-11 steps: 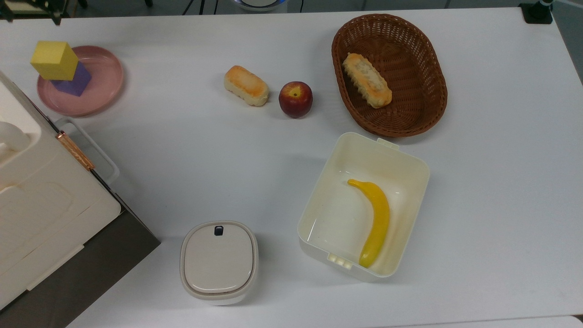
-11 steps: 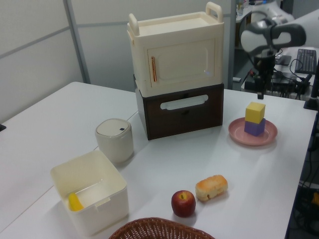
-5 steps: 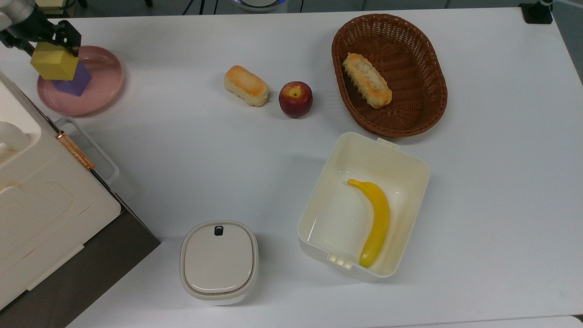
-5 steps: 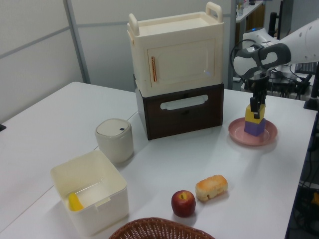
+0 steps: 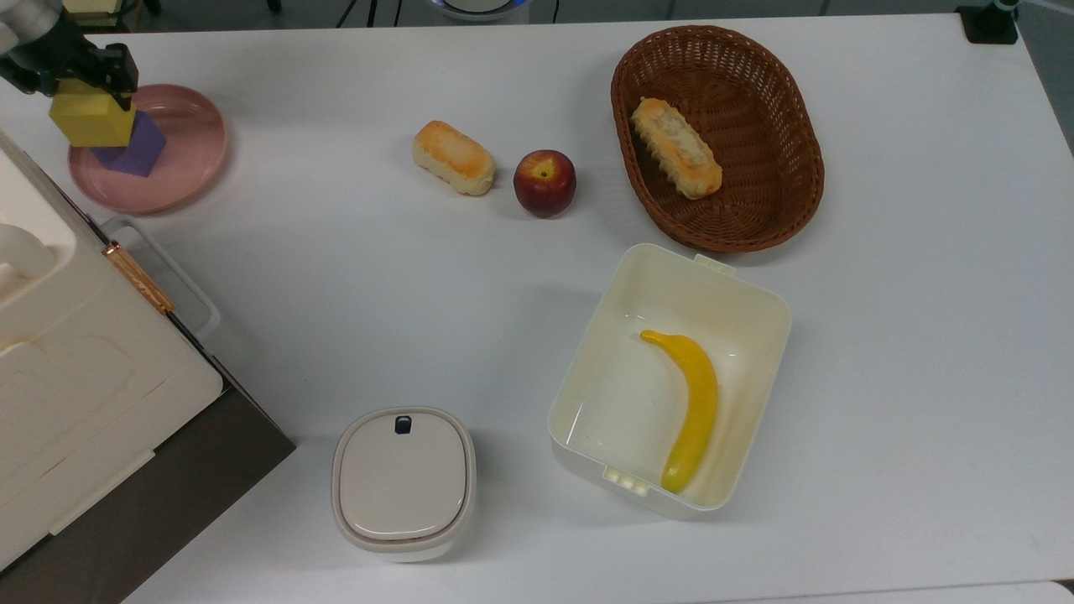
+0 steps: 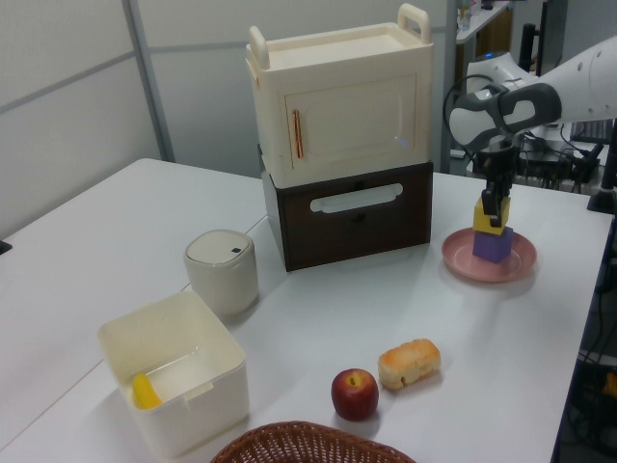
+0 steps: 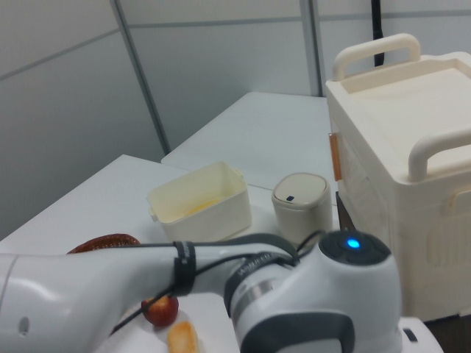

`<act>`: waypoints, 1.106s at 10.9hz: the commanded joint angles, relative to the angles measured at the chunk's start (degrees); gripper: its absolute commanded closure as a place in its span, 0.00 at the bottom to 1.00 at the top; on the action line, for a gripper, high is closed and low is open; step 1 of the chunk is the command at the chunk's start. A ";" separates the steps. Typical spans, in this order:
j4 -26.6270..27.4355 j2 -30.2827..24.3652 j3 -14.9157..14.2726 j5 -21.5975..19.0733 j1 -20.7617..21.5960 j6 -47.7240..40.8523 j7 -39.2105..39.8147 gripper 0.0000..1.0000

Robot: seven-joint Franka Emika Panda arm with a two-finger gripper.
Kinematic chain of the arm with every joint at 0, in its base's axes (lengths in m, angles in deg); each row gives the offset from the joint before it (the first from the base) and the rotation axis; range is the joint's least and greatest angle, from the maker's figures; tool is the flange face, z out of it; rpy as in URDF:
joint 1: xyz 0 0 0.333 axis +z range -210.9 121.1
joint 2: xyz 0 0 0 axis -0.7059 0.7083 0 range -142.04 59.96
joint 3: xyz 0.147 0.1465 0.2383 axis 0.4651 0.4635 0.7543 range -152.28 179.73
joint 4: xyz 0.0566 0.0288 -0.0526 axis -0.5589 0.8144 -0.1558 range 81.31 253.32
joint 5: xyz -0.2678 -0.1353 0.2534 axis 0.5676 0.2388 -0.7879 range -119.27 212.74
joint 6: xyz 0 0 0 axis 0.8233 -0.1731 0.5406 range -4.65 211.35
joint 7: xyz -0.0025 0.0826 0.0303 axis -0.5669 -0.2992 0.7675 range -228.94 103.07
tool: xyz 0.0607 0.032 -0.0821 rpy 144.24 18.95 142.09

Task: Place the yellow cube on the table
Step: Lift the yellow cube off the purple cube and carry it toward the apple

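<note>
The yellow cube (image 5: 86, 122) (image 6: 492, 220) is at the top view's far left, over the purple cube (image 5: 139, 144) (image 6: 494, 245), which rests on the pink plate (image 5: 180, 159) (image 6: 521, 262). My gripper (image 5: 82, 84) (image 6: 494, 204) comes down from above with its black fingers shut on the yellow cube's sides. The yellow cube sits just above or barely on the purple one; I cannot tell which. The white table (image 5: 336, 277) (image 6: 116, 241) spreads under everything.
A cream cabinet on a dark drawer unit (image 5: 75, 377) (image 6: 342, 183) stands close beside the plate. On the table are a bread roll (image 5: 453, 158), an apple (image 5: 544, 182), a wicker basket (image 5: 793, 193) with bread, a white box (image 5: 755, 294) holding a banana (image 5: 692, 403), and a lidded container (image 5: 403, 480).
The gripper came down onto the yellow cube and closed on it. Since half a second ago the cube has shifted slightly toward the top view's left, uncovering more of the purple cube.
</note>
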 commanded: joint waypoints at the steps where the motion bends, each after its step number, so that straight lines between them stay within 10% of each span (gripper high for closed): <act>1: 1.35 -5.46 2.98 0.25 1.34 -1.41 -2.27 0.71; 5: 1.26 -5.92 11.07 0.34 5.71 -1.95 -18.67 0.69; 12: 1.35 -2.93 11.17 0.34 24.79 -1.42 -39.71 0.64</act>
